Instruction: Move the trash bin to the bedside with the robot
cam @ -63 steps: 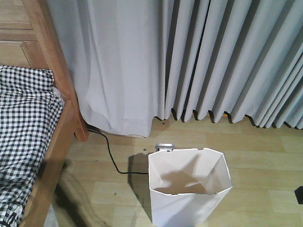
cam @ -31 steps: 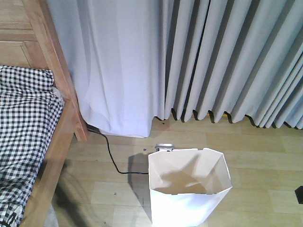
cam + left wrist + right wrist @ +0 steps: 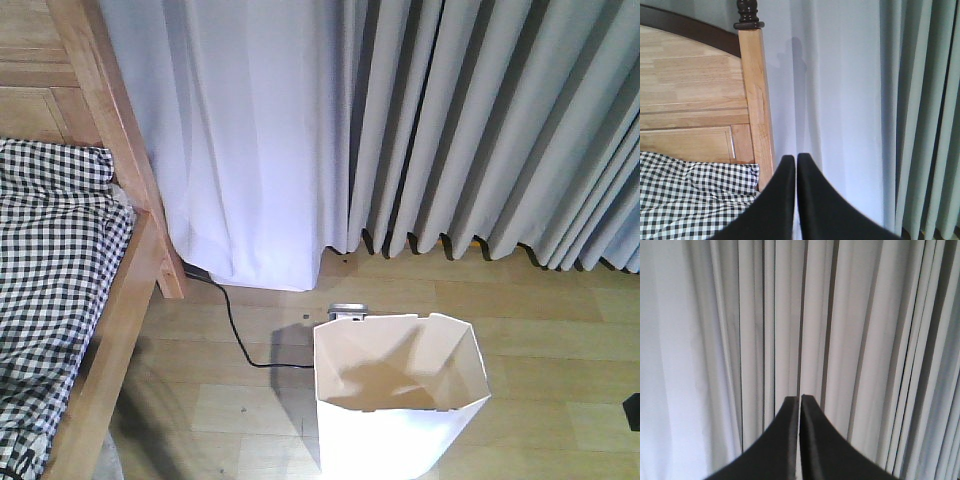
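Bin (image 3: 395,420) on floor, apart from bed (image 3: 110,300).

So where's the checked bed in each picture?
Front view: the bed runs down the left edge, well left of the trash bin.
Left wrist view: bottom left, behind the shut left gripper.
Right wrist view: not in it.
Shared landmark: the grey curtain.

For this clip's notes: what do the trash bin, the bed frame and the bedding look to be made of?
Trash bin: seemingly thin white plastic, matte, with crisp folded-looking corners and a cream inside. Bed frame: light-brown wood, visible grain and jointed planks, slight sheen; its post cap in the left wrist view looks dark turned wood. Bedding: woven black-and-white checked fabric, soft and wrinkled, likely cotton.
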{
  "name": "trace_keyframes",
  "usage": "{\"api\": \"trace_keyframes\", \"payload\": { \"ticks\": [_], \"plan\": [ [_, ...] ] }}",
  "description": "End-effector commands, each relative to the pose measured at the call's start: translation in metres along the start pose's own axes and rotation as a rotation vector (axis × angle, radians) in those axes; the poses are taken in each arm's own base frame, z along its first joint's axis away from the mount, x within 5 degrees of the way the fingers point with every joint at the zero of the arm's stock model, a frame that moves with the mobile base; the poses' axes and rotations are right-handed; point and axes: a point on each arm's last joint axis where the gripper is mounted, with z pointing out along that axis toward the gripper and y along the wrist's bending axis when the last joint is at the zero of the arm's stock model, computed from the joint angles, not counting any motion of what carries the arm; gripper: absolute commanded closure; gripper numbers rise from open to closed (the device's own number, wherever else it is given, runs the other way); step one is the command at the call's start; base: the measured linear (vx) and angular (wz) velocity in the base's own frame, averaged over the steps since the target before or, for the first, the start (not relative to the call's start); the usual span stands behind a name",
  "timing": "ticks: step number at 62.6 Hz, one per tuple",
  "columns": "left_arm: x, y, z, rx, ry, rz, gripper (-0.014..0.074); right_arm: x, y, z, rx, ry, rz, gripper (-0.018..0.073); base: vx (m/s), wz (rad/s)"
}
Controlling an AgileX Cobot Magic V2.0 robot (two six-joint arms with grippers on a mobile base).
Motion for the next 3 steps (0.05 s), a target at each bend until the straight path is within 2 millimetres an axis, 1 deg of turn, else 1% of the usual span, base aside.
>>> {"api": "trace_keyframes", "payload": {
  "ticks": [1,3],
  "plan": [
    [-0.0036,-0.0005,-0.0008,0.007,-0.077,-0.023,0.0603,-0.007,0.0,-0.0012,0.003,-0.086,-0.008,0.0568,0.0,0.0],
    [-0.0036,-0.0005,-0.0008,0.007,-0.077,-0.023,0.0603,-0.007,0.0,-0.0012,0.003,-0.086,-0.008,0.0568,0.0,0.0]
  ]
}}
